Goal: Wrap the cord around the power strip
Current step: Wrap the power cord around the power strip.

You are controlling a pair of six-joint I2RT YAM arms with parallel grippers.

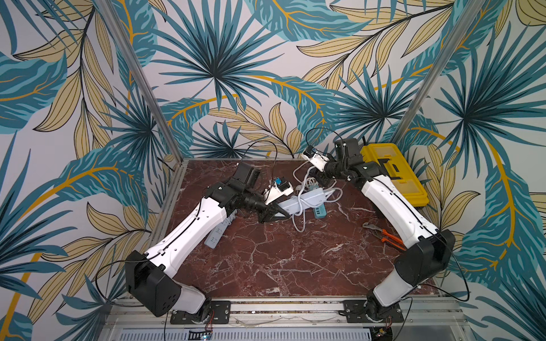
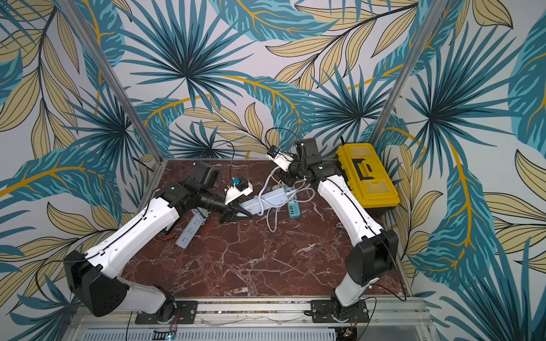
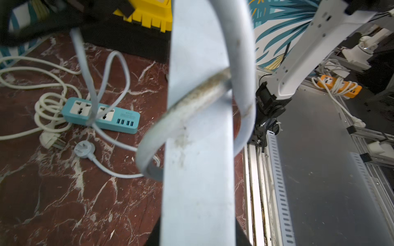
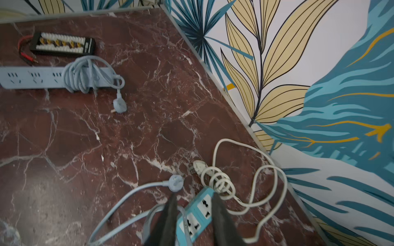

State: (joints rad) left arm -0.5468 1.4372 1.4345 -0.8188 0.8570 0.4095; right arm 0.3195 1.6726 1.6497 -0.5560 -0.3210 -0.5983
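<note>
**A:** While the marble-veined table [image 1: 266,259] lies flat, the power strip [image 1: 307,198] is held tilted above it. Its long axis runs from the left claw [image 1: 273,214] toward the right arm.

**B:** Left claw clamped on its end?

**A:** Yes. It's a smooth, pale-blue plastic bar, and the rubbery cord [image 3: 245,53] loops it loosely.

**B:** And the loose tail?

**A:** The round plug [image 4: 175,182] rests on the table just ahead of the right claw [image 4: 194,196], whose fingers are apart. That arm is nearer.

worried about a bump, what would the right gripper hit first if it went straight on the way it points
Probably the teal plastic power strip, lying just beyond the right gripper between its open jaws; a coiled white cord sits close by. Depth is unclear.
</note>
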